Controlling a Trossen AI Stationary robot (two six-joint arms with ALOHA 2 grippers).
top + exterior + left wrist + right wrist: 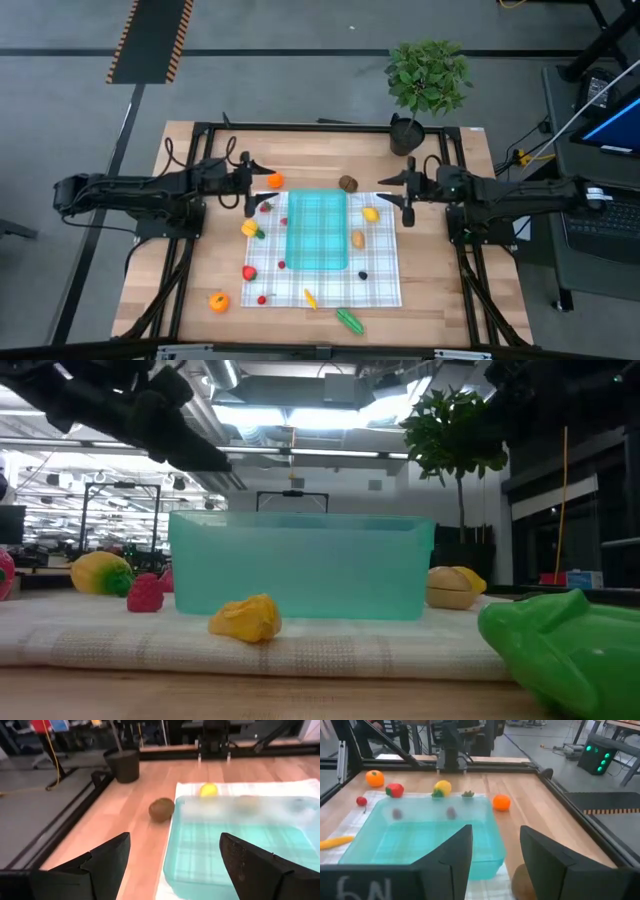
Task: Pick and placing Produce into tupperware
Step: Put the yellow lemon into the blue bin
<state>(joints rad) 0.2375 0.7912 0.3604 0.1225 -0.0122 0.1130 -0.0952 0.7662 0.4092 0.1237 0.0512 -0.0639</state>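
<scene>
Tupperware, teal and translucent, sits mid-cloth in the high view, nothing visible inside. Left gripper hangs off its upper-left corner, fingers spread, nothing between them; an orange piece lies just beside the jaws. Right gripper hangs off the opposite corner, parted, holding nothing; a yellow piece is near its tips. Remaining produce is scattered around the container.

Low view: tupperware fills the middle. A yellow piece lies in front, a red berry at the tupperware's left end. A green piece is cut off by the frame edge. A dark arm crosses the top; which arm, cannot tell.

Left wrist view: jaws released and wide. A brown piece lies on bare wood ahead of them, beside the tupperware. Shapes beyond the far wall are blurred.

Right wrist view: jaws moderately apart, unloaded. Tupperware lies straight ahead; two dark blobs show through its far wall, unidentifiable.
</scene>
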